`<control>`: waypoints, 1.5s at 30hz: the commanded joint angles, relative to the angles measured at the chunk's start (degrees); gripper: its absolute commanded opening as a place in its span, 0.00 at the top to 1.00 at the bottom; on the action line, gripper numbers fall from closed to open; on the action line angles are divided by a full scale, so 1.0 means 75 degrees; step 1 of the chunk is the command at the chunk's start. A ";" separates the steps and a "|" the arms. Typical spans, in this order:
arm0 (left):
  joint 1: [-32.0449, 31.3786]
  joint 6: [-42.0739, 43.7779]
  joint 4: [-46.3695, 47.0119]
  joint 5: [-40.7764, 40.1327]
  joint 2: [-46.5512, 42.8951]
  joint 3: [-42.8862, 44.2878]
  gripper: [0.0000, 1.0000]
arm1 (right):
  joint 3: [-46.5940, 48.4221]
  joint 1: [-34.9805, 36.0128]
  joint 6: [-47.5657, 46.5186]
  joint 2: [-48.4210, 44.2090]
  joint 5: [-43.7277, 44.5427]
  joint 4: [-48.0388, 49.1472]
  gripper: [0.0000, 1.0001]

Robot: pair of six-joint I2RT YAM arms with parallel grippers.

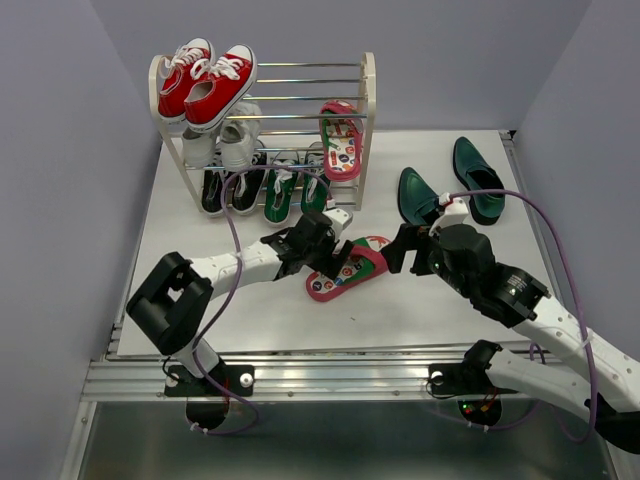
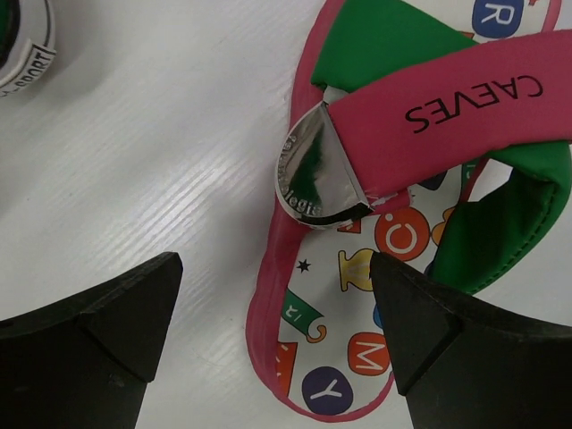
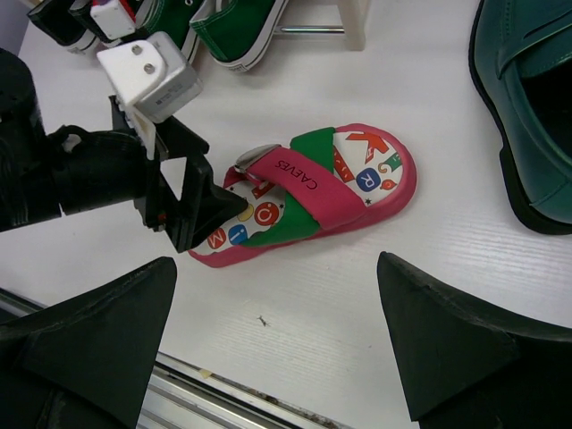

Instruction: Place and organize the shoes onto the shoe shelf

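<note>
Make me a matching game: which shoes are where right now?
Shoes:
1. red sneakers
2. green sneakers
3. dark green loafers
4. flat-lying flip-flop

Places:
A. on the table, right of the shelf
B. top tier of the shoe shelf
C. on the table, under the left gripper
D. bottom of the shelf

Pairs: 1-B, 2-D, 3-A, 4-C.

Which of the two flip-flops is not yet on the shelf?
The flip-flop lying flat on the table by the left hand; the other flip-flop stands in the shelf, at its right end.
</note>
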 commanded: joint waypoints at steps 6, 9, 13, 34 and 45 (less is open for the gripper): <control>-0.0013 0.0304 0.0151 0.0489 0.0766 0.0858 0.12 | 0.0059 0.0060 -0.0077 -0.0159 0.0062 0.0138 0.00; -0.0013 0.0304 0.0151 0.0444 0.1094 0.1022 0.18 | 0.0012 0.0060 -0.0101 -0.0159 0.0074 0.0126 0.00; -0.0001 0.0176 0.0163 0.0420 0.1237 0.1198 0.42 | 0.0035 0.0060 -0.0183 -0.0171 0.0097 0.0126 0.00; -0.0153 -0.2062 -0.0411 0.0162 -0.2125 0.0391 1.00 | -0.0035 0.0060 -0.0148 -0.0616 0.0167 0.0068 0.00; -0.0200 -0.3571 -0.2705 -0.1770 -0.3685 0.0987 1.00 | 0.0012 0.0060 -0.0124 -0.0640 0.0238 0.0009 0.00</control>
